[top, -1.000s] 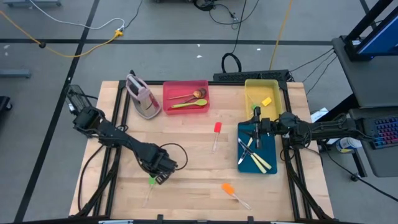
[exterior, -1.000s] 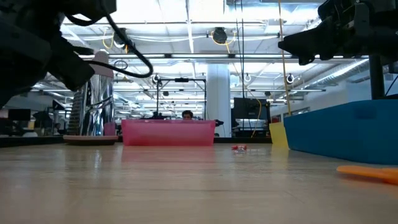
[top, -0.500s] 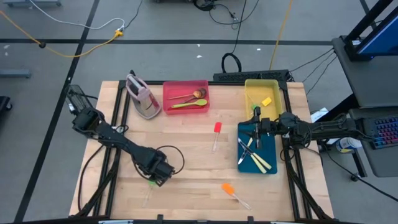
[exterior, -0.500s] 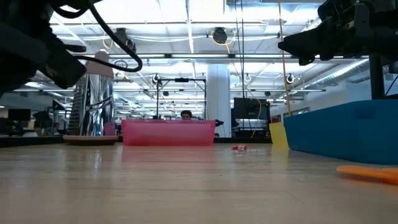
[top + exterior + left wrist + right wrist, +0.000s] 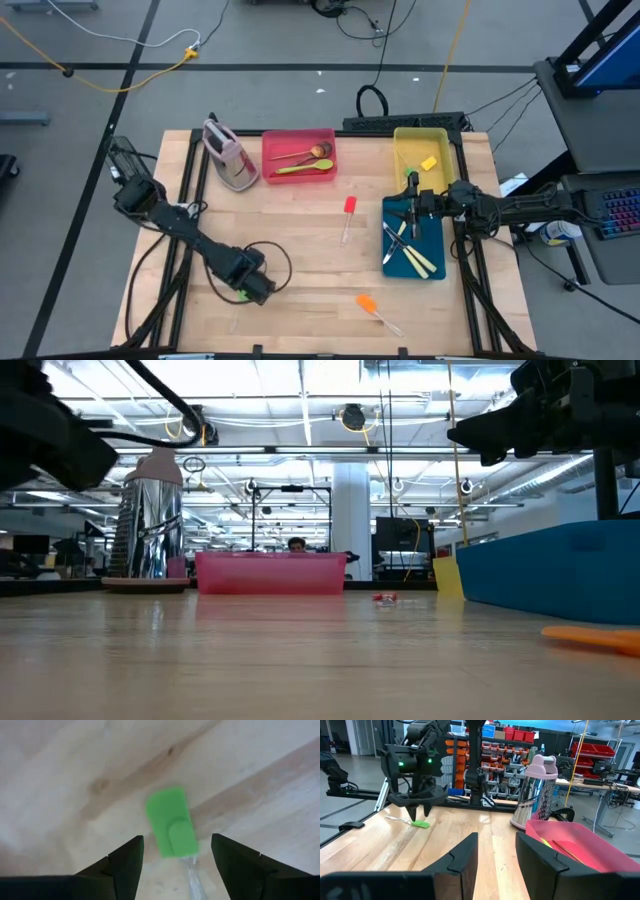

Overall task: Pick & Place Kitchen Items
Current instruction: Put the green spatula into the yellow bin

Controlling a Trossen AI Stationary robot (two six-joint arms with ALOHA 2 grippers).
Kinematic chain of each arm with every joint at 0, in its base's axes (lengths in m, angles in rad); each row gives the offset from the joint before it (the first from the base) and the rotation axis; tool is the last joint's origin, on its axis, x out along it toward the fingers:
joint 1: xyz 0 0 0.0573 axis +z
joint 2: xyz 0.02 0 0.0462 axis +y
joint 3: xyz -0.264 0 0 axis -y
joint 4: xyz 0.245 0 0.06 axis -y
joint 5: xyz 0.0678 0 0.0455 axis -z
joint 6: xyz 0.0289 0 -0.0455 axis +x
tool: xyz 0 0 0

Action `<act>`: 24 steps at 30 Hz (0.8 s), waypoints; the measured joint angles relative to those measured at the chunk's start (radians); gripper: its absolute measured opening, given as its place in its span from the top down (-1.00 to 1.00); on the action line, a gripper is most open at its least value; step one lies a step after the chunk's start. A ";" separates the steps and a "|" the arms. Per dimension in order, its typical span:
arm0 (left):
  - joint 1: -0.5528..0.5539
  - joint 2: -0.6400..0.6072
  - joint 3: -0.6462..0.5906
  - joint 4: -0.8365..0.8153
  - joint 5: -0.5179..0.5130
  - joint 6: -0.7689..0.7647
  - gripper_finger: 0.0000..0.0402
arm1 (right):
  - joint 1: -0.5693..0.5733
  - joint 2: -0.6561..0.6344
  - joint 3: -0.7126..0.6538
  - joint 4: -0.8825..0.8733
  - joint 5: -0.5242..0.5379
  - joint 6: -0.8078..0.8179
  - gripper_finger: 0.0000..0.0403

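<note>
A green-headed spatula (image 5: 170, 822) with a clear handle (image 5: 194, 876) lies flat on the wooden table near its front left. My left gripper (image 5: 247, 286) hangs over it, pointing down and open. Its fingers (image 5: 125, 862) stand on either side of the green head, above it. The right wrist view shows the left gripper (image 5: 419, 812) just above the spatula (image 5: 421, 824). My right gripper (image 5: 497, 842) is open and empty. It waits, pointing level, over the blue tray (image 5: 432, 215) at the right.
A red-headed spatula (image 5: 349, 206) lies mid-table and an orange-headed one (image 5: 367, 303) near the front edge. At the back stand a pink-and-grey container (image 5: 230, 155), a red tray (image 5: 298, 140) with spoons, and a yellow tray (image 5: 422, 135). The blue tray holds several utensils.
My left gripper has moved toward the table's near edge and a little to the left. It now stands over the green spatula's head. The spatula has not moved. My right arm has kept still.
</note>
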 joint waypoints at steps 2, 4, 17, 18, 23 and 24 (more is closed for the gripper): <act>-0.025 0.000 0.000 0.031 -0.020 -0.046 -0.20 | 0.000 0.000 0.000 0.000 0.000 0.000 0.37; -0.048 0.000 0.000 0.059 -0.050 -0.091 -0.20 | 0.000 0.000 0.000 0.000 0.000 0.000 0.37; -0.110 0.117 0.006 0.082 -0.076 -0.162 -0.19 | 0.000 0.000 0.000 0.001 0.000 0.000 0.37; -0.110 0.120 0.005 0.082 -0.073 -0.162 -0.16 | 0.000 0.000 0.000 0.001 0.000 0.000 0.37; -0.105 0.119 0.004 0.084 -0.076 -0.161 0.19 | 0.000 0.000 0.000 0.006 0.000 0.000 0.37; -0.105 0.119 0.004 0.083 -0.076 -0.159 0.28 | 0.000 0.000 0.000 0.006 0.000 0.000 0.37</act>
